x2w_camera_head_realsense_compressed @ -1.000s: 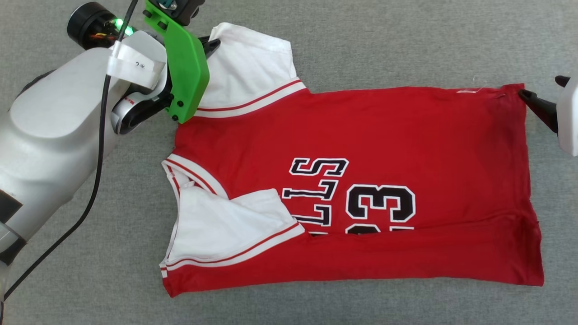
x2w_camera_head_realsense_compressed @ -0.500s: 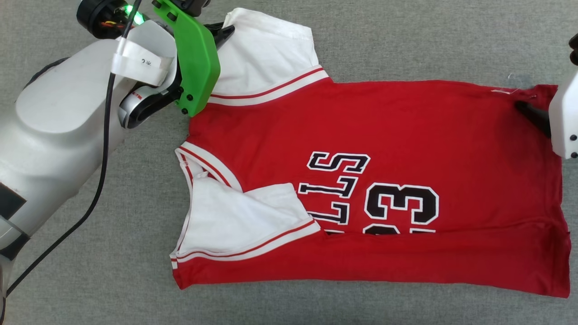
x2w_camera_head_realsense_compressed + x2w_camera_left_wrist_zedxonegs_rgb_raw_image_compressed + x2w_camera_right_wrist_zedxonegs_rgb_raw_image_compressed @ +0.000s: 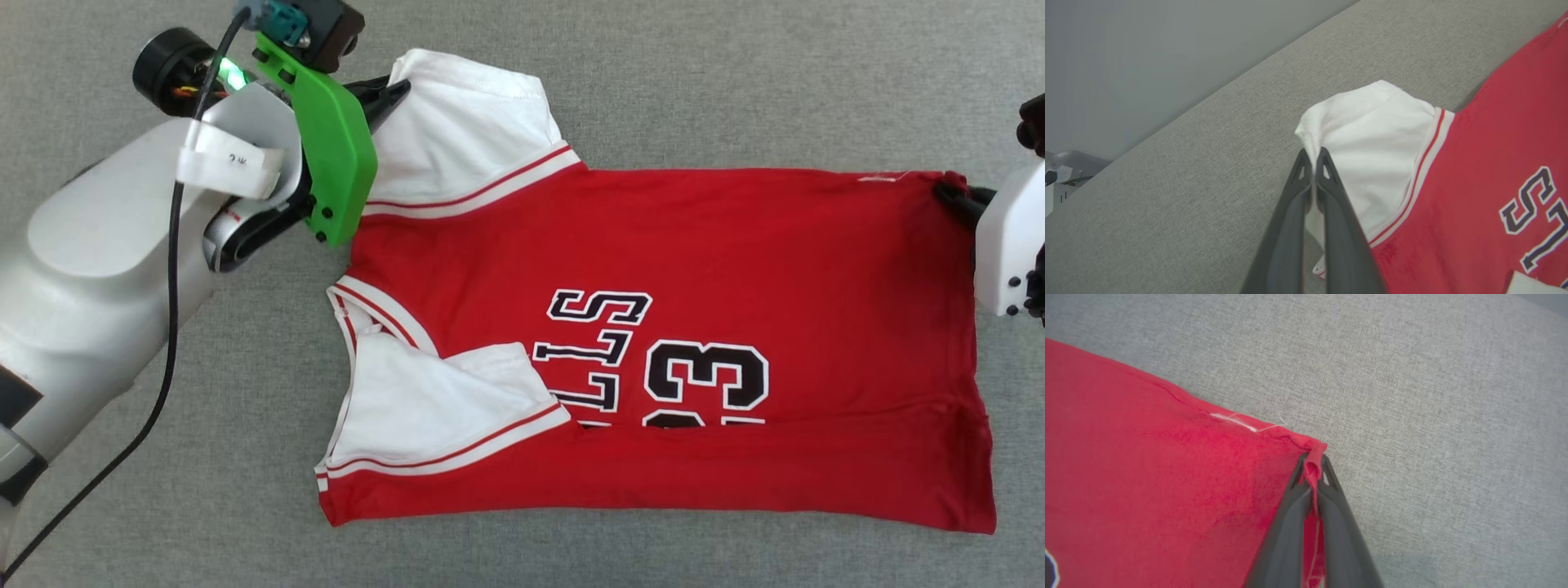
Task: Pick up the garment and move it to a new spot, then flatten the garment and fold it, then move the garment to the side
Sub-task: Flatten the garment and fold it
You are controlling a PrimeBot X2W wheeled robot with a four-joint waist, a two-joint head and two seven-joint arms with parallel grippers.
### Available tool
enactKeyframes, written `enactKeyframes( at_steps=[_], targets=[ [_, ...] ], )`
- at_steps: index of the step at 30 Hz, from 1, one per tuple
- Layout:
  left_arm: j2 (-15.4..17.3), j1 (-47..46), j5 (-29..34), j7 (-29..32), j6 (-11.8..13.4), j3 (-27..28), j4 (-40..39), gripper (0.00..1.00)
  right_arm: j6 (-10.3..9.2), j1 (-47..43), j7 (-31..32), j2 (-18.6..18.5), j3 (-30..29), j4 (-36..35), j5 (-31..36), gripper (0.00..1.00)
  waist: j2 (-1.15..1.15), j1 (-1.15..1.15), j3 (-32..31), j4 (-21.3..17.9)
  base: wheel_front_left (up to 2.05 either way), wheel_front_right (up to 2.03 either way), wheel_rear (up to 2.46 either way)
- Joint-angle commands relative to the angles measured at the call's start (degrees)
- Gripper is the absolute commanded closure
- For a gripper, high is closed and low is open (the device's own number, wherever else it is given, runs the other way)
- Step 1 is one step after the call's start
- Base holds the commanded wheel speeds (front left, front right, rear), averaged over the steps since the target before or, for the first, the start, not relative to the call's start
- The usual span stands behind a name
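Left gripper [image 3: 1313, 157] pinching garment [image 3: 735, 261] sleeve; right gripper [image 3: 1314, 461] clamped — hem corner; grey cloth surface [image 3: 735, 73].

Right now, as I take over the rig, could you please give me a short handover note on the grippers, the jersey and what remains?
Left gripper: shut on the edge of the white far sleeve.
Right gripper: shut on the far hem corner.
The red number 23 jersey lies spread on the grey fabric surface. Its near long edge is folded over the lower lettering, with the near sleeve tucked in.
Done: laid out, first fold made.
Left: probably bring the far edge over, finish folding, move it aside.
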State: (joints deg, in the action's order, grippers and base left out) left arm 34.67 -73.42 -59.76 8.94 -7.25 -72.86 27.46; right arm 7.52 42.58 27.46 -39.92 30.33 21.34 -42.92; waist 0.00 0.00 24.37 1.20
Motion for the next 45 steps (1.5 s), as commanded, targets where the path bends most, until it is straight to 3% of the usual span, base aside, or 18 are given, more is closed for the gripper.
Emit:
enactKeyframes(
  at_steps=[1,13,25,34,45],
  targets=[
    [0.7,1.8,-1.1,-0.7,0.5,0.4,-0.5,1.00,-0.03,-1.4,-1.2,-0.4,0.3,-0.5,-0.6,1.00,0.00,0.00,-3.1,-0.3,0.00,0.00,0.00],
    [5.2,12.5,-3.6,-3.1,4.8,0.4,-7.9,1.00,-0.03,-10.2,-8.7,-1.6,0.3,-3.9,-2.8,1.00,0.00,0.00,-10.6,-0.2,0.00,0.00,0.00],
    [9.5,27.7,-5.0,-4.8,9.9,-0.2,-16.1,1.00,-0.03,-23.2,-11.8,-1.9,-1.1,-6.5,-5.3,1.00,0.00,0.00,-16.2,0.1,0.00,0.00,0.00],
    [9.5,38.0,-7.1,-6.4,12.0,-0.3,-17.7,1.00,-0.03,-31.4,-12.1,-0.6,-2.8,-7.2,-6.0,1.00,0.00,0.00,-18.1,0.5,0.00,0.00,0.00],
    [6.3,41.0,-7.2,-6.8,10.8,-0.4,-12.9,1.00,-0.03,-34.2,-11.9,3.2,-2.8,-2.7,-5.3,1.00,0.00,0.00,-15.9,0.6,0.00,0.00,0.00]
  ],
)
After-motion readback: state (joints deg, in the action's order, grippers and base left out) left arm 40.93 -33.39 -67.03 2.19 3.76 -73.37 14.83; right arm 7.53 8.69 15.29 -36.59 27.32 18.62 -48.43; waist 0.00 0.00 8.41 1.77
